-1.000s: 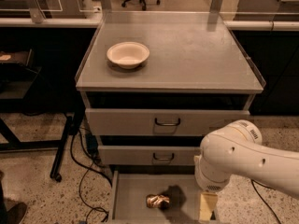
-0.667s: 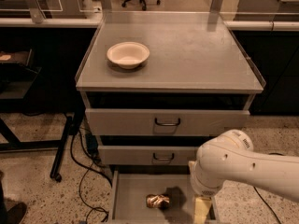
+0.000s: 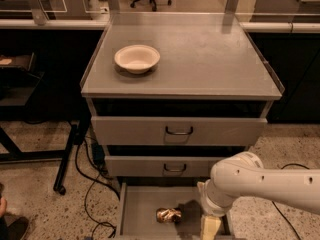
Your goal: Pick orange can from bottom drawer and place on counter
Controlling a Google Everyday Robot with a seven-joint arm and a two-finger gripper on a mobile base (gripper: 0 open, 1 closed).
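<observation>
1. The orange can (image 3: 168,215) is small and shiny, golden-orange with darker brown patches. Its surface is crumpled and uneven, and it catches the light in spots.
2. It lies on its side on the floor of the bottom drawer (image 3: 141,202), near the middle and slightly toward the near edge.
3. The bottom drawer is pulled out. It is a plain grey tray with thin side walls, sitting just above the speckled floor.
4. The gripper (image 3: 210,228) is coming down above the drawer, just right of the can and at the bottom edge of the view. Only a cream-coloured part of it shows, but it is open and does not touch the can.
5. A dark shadow lies on the drawer floor between the can and the gripper.
6. The white arm (image 3: 265,181) comes in from the right and bends down over the drawer's right side.
7. Above are two grey handled drawers, the upper drawer (image 3: 150,130) and the middle drawer (image 3: 140,166).
8. The counter (image 3: 205,54) is flat and grey. A cream bowl (image 3: 137,58) sits on its left part, well apart from the can.
</observation>
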